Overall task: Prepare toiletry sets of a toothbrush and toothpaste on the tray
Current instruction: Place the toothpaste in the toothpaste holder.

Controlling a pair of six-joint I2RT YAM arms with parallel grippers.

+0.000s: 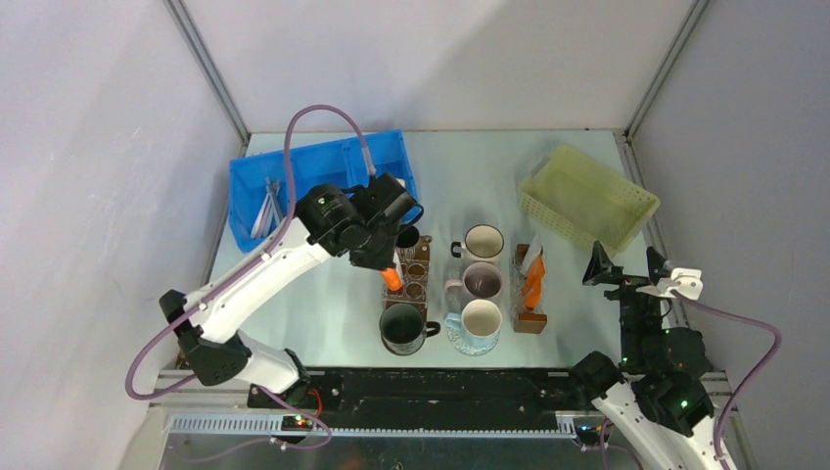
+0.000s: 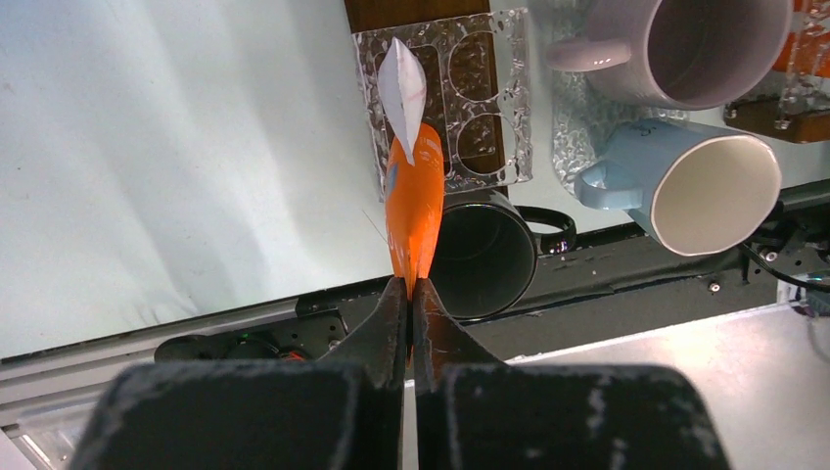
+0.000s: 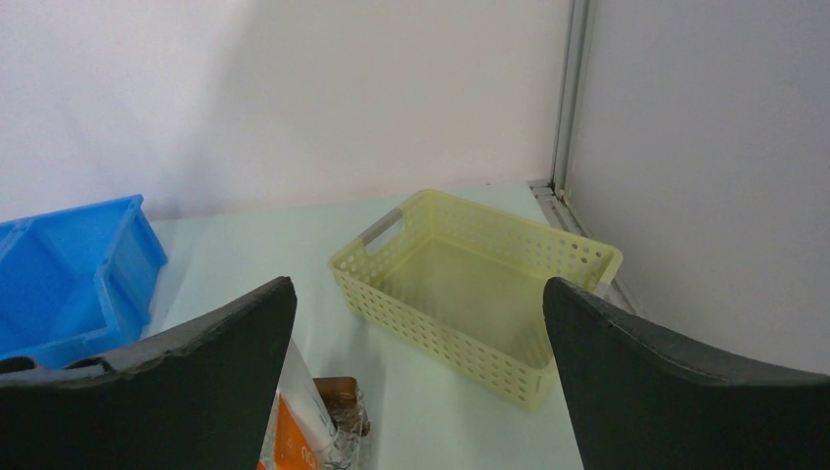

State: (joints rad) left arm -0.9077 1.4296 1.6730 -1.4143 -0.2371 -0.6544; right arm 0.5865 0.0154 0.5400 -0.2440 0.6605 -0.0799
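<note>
Orange and soft, the toothpaste tube [image 2: 413,201] is pinched at its near end between our left jaws, which are clenched tight on it, their two black fingers [image 2: 387,323] almost meeting. The tube's white end points away from us toward the left clear tray [image 2: 489,108], a dimpled plastic piece on a brown base; we cannot tell whether the tube touches it. From above, our left arm [image 1: 264,274] reaches in from the left and holds the tube at the left edge of that tray, just behind the black mug [image 1: 403,328]. To the right of the tray stand three more mugs in a row running front to back: the white mug [image 1: 482,242] farthest back, the lilac mug [image 1: 480,282] in the middle and the pale blue mug [image 1: 477,321] nearest us. Beyond them on the right sits the right clear tray [image 1: 530,315], with a second orange tube [image 1: 534,284] leaning in it and something pale beside that tube. The toothbrushes [image 1: 266,208] lie as thin grey sticks in the left compartment of the blue bin [image 1: 323,162] at the back left of the tabletop [image 1: 323,304]. Our right arm [image 1: 651,338] is raised at the right edge, well apart from the mugs, and our right jaws are spread wide and grasp nothing, facing the yellow basket [image 3: 480,284] at the back right.
</note>
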